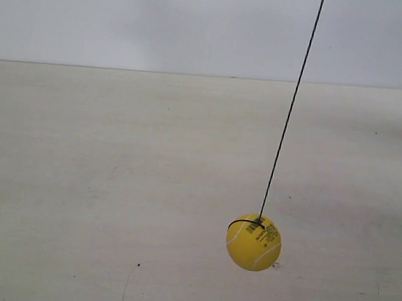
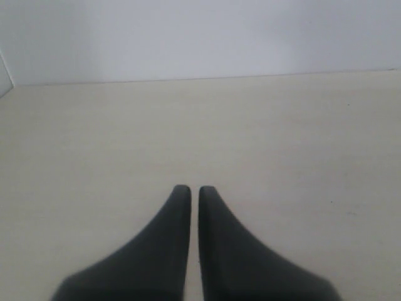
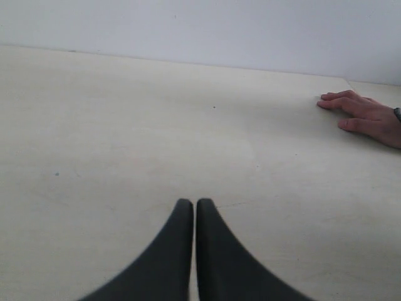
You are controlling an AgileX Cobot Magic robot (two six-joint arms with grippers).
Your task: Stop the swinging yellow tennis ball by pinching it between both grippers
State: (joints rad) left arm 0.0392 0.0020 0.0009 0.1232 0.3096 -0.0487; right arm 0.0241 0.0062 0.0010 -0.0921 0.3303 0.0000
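Observation:
The yellow tennis ball (image 1: 253, 242) hangs low over the pale table on a thin black string (image 1: 289, 116) that slants up to the right. Black print and a string loop mark its top. No arm or gripper shows in the exterior view. My left gripper (image 2: 194, 189) is shut, its black wedge jaws nearly touching with nothing between them. My right gripper (image 3: 193, 202) is shut too and holds nothing. The ball appears in neither wrist view.
A person's hand (image 3: 363, 115) rests flat on the table near its far corner in the right wrist view. The pale table (image 1: 113, 185) meets a white wall (image 1: 163, 20) at the back.

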